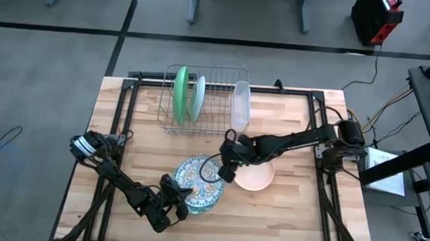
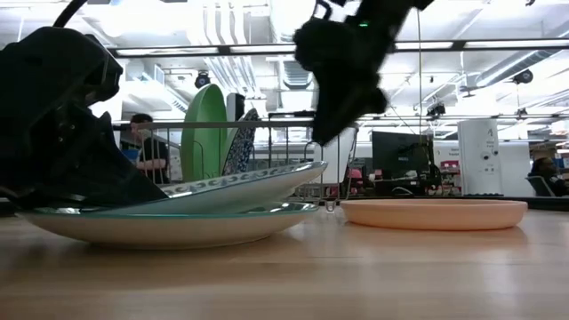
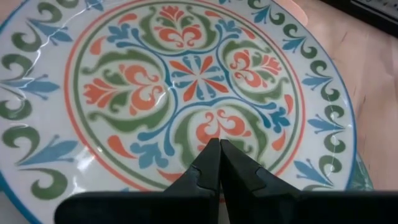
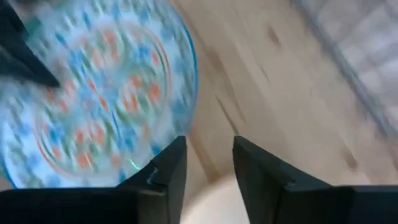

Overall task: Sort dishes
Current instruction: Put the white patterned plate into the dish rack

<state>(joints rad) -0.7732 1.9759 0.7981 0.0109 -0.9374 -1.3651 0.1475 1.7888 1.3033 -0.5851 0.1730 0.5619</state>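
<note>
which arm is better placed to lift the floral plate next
Left, probably: the left gripper is shut at the floral plate, tilting it. The right gripper hangs open above it.

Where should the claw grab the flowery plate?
Probably at the floral plate's raised rim, coming from the side nearest the right claw. The low view shows that edge tilted up off the plate underneath, leaving room for a finger below.

The wooden bench (image 1: 283,222) carries a wire rack (image 1: 205,97) toward twelve o'clock, with a clear tray (image 1: 241,106) standing in it at the rack's three o'clock end. Near the middle sits a stack of plates (image 1: 198,185), floral plate (image 3: 180,87) uppermost. A peach bowl (image 1: 256,175) rests just at the stack's three o'clock.
</note>
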